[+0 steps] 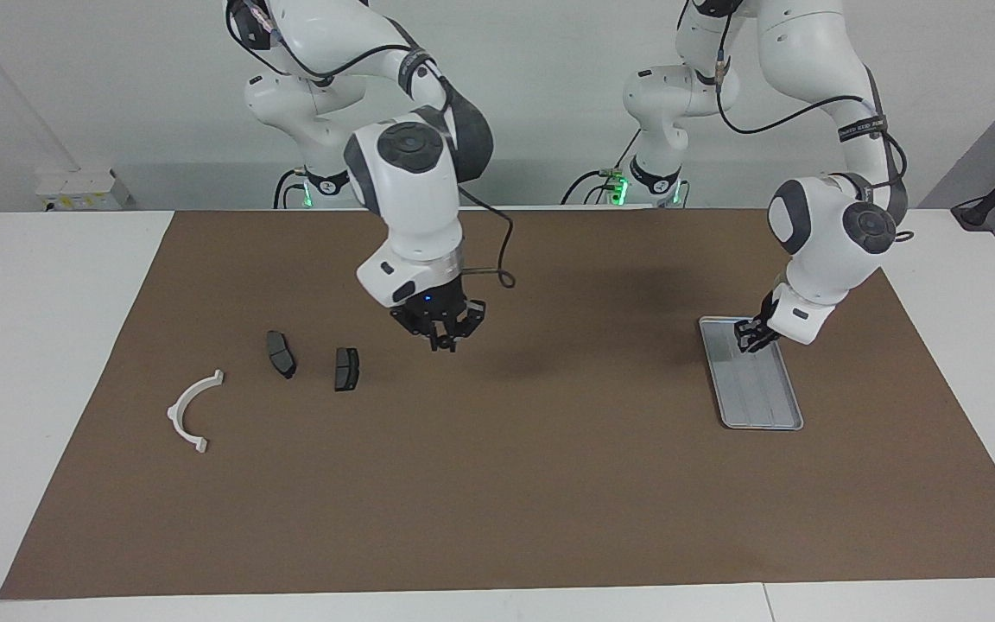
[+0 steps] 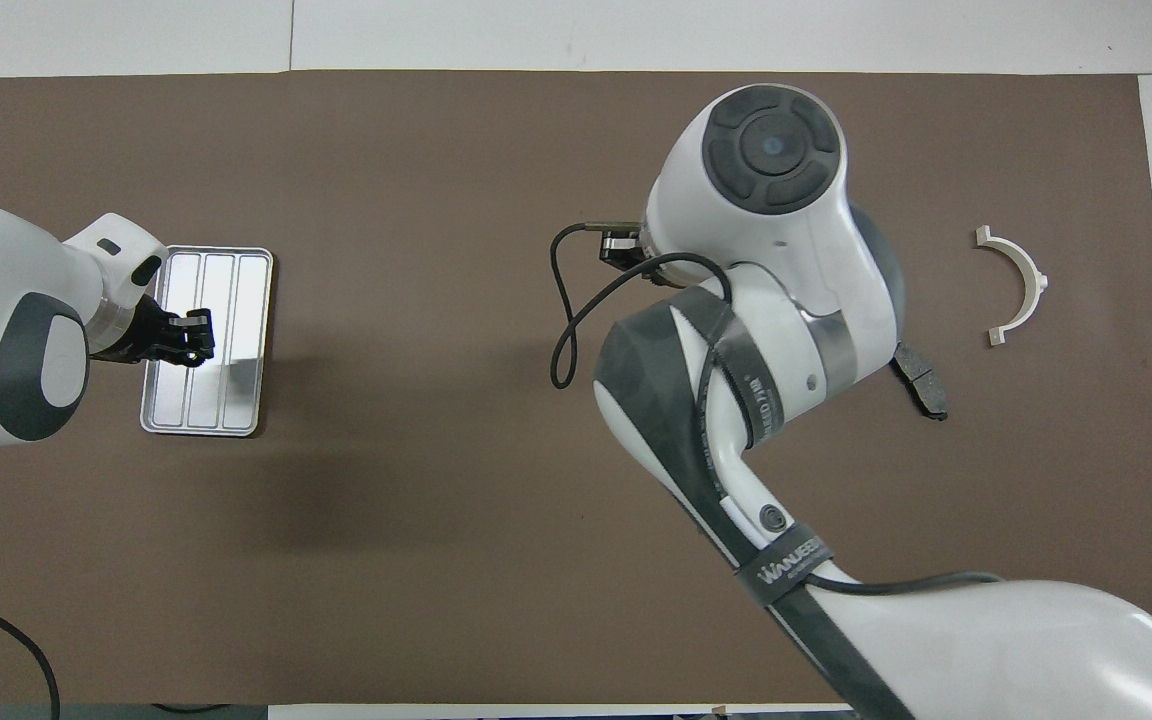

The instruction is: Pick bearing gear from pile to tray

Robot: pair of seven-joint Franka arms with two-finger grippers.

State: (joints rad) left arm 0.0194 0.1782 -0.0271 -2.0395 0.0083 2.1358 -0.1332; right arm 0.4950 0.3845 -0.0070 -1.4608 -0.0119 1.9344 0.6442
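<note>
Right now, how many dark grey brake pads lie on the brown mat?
2. One brake pad lies beside the white bracket; the other brake pad lies beside it, toward the left arm's end. Tiny parts may be hidden.
</note>
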